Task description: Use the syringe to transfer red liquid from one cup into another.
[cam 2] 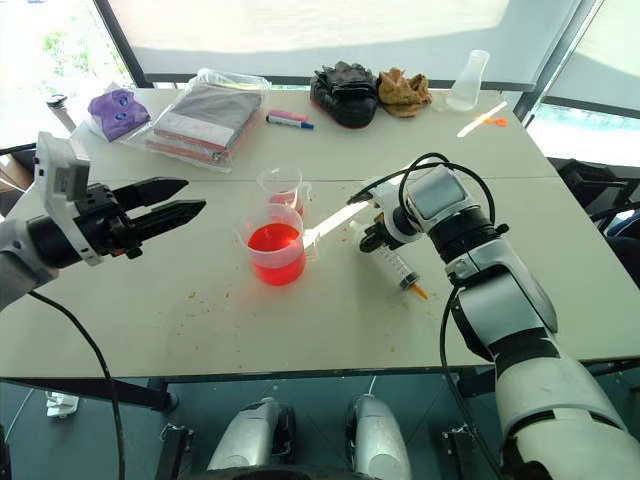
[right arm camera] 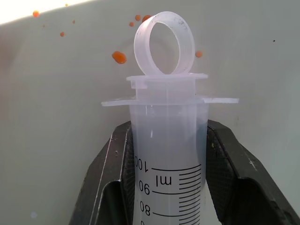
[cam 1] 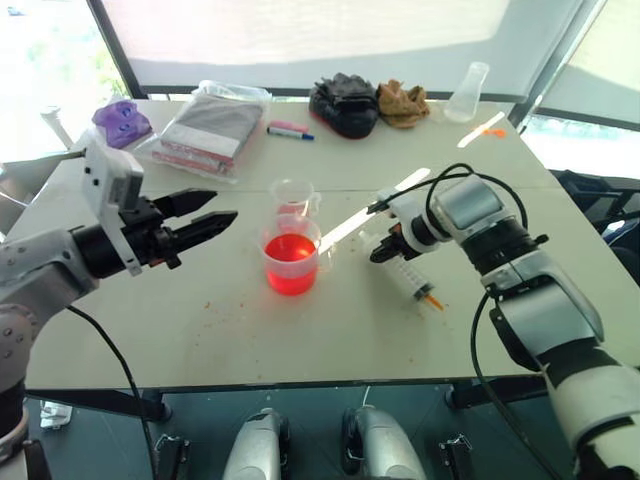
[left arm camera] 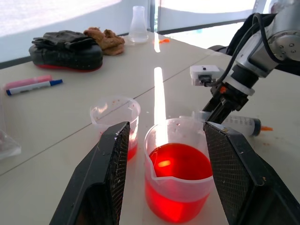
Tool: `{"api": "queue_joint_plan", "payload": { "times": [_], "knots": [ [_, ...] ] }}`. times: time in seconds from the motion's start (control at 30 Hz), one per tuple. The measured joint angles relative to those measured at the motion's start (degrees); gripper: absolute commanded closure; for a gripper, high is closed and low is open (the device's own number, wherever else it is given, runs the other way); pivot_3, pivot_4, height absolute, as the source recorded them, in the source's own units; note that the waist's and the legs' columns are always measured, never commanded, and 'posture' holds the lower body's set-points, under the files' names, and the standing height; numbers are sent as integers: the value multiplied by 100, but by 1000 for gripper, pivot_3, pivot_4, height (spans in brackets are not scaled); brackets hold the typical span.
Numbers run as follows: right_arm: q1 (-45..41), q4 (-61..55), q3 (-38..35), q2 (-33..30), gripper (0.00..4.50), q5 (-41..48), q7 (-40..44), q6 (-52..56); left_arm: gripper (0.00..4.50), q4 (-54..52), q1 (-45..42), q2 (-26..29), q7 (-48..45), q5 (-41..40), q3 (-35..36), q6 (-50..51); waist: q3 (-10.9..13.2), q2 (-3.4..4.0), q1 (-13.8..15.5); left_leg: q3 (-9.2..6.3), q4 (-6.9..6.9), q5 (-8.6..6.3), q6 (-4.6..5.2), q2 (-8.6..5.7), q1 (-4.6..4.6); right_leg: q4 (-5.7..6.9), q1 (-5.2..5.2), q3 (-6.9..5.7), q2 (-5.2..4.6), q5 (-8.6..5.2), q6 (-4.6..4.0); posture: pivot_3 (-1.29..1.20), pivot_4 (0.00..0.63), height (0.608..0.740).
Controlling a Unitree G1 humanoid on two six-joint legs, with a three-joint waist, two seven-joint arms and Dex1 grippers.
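Left eye view, from the robot's left across to its right: the left gripper [cam 1: 205, 222] hangs above the white table [cam 1: 180, 320], pointing across toward the cups, its two black fingers [left arm camera: 101, 187] spread well apart with nothing between them. Just past its tips stands the wide clear cup [cam 1: 292, 255], holding a good depth of red liquid. Right behind that, nearly touching it, is the smaller narrow cup [cam 1: 292, 196], with only a little red at the bottom. Small orange-red spots dot the tabletop around them.

Further right, the syringe [cam 1: 410, 279] lies flat on the table, near the wide cup but apart from it, its orange tip pointing toward the near edge. The right gripper [cam 1: 385, 250] comes down on it at a slant, and its fingers [right arm camera: 112, 173] are clamped on the clear barrel at the top of the printed scale, just below the flange and the plunger's ring.

Along the far edge sit a purple object [cam 1: 122, 122], a clear bag of folded cloth [cam 1: 208, 128], a pink marker and a white one with a blue cap [cam 1: 289, 130], black gloves [cam 1: 343, 103], a tan glove [cam 1: 402, 102] and a clear conical flask [cam 1: 467, 92].
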Motion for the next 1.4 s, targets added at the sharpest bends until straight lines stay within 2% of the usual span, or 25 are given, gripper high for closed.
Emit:
{"api": "queue_joint_plan", "payload": {
  "times": [0.1,0.2,0.3,0.4,0.47,0.6,0.67,0.77,0.87,1.03,1.2,1.4],
  "knots": [
    [-566,-23,-538,-338,3065,265,197,136,1915,490,128,107,-346,104,208,-140,43,56,-13,19,13,9,-1,-4,-86,35,-104,14,-1,18,21,0,150,740],
    [-1432,-374,-1246,-655,3065,514,303,102,1915,1066,15,150,-687,311,265,-413,45,59,-23,20,5,8,-5,2,-92,63,-125,10,11,15,23,0,150,740],
    [-1832,-873,-2259,-497,3065,865,94,-249,1915,1634,-277,167,-1000,619,166,-725,40,51,-22,14,-2,7,-7,7,-86,64,-121,1,26,13,22,0,150,740],
    [-1516,-1455,-3138,109,3065,1169,-463,-914,1915,2111,-565,167,-1285,896,-57,-968,39,50,-27,20,0,8,-8,12,-81,66,-115,2,15,14,23,0,150,740],
    [-869,-2285,-3822,981,3065,1531,-933,-1708,1915,2599,-937,171,-1526,1113,-227,-1163,39,50,-23,21,5,9,-10,11,-79,68,-112,2,12,15,24,0,150,740],
    [-366,-3162,-4361,2373,3065,2360,-1565,-2334,1915,3212,-1533,181,-1923,1321,-404,-1397,42,53,-30,21,6,12,-13,10,-83,82,-118,2,10,15,25,0,150,740],
    [-79,-3669,-4367,2930,3065,2677,-1736,-2793,1915,3589,-1819,294,-2178,1472,-526,-1502,41,52,-24,18,5,12,-13,9,-83,81,-116,-1,10,13,28,0,150,740],
    [720,-4189,-3730,3233,3065,2587,-1610,-3515,1915,4180,-2322,418,-2548,1714,-657,-1659,36,42,-20,16,9,11,-12,3,-83,75,-109,-1,7,11,29,0,150,740],
    [1363,-4237,-3079,3154,3065,2351,-1381,-3856,1915,4565,-2834,444,-2805,1879,-806,-1799,37,40,-16,16,14,12,-10,-2,-83,77,-107,2,3,11,29,0,150,740],
    [1910,-4282,-2575,2795,3065,2108,-1058,-4340,1915,4959,-3953,312,-3191,1943,-1011,-1812,35,28,-21,10,17,13,-10,-2,-83,79,-102,0,7,11,30,0,150,740],
    [2066,-4035,-2411,2670,3065,1975,-956,-4685,1915,4894,-4664,-4,-3454,1899,-1244,-1587,36,29,-45,10,16,13,-11,-1,-68,90,-97,2,9,9,33,0,150,740],
    [2224,-3835,-2241,2627,3065,1968,-881,-4797,1915,4659,-4865,-607,-3534,1912,-1551,-1483,36,29,-52,12,15,13,-11,1,-53,91,-87,9,10,9,33,0,150,740]
  ]
}}
